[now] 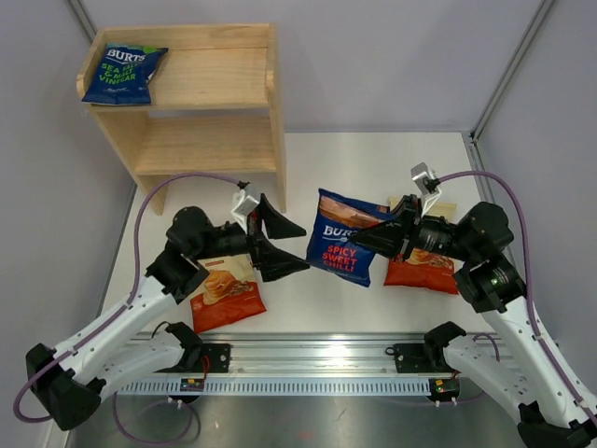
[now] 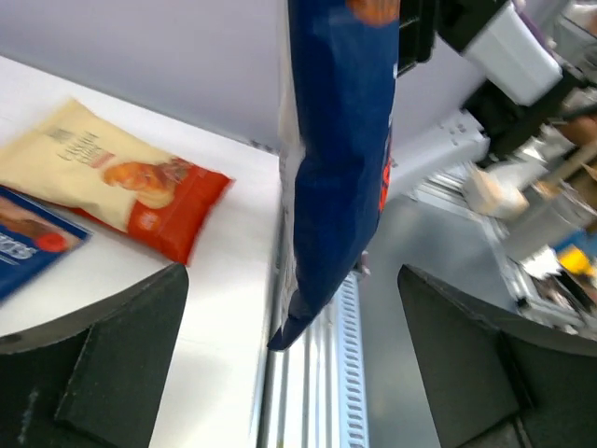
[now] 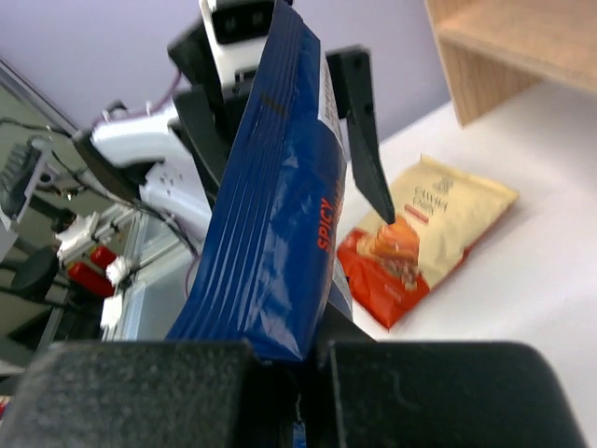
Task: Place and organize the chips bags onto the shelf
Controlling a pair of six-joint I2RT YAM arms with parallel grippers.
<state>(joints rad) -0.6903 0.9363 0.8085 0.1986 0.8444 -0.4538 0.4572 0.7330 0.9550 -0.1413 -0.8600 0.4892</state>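
My right gripper (image 1: 375, 239) is shut on the edge of a dark blue BURTS "Spicy Sweet Chilli" bag (image 1: 341, 245) and holds it above the table's middle. The right wrist view shows the bag (image 3: 280, 215) pinched between the jaws (image 3: 298, 359). My left gripper (image 1: 291, 246) is wide open just left of that bag, which hangs edge-on (image 2: 336, 159) ahead of its spread fingers (image 2: 121, 364). Another blue BURTS bag (image 1: 123, 75) lies on the top tier of the wooden shelf (image 1: 215, 140). One cream bag (image 1: 227, 294) lies under my left arm, another (image 1: 424, 269) under my right.
The corner of a third blue bag (image 2: 33, 245) lies beside the right cream bag (image 2: 121, 191). The shelf's lower tier (image 1: 210, 145) holds nothing. A metal rail (image 1: 317, 359) runs along the near edge. Walls close in both sides.
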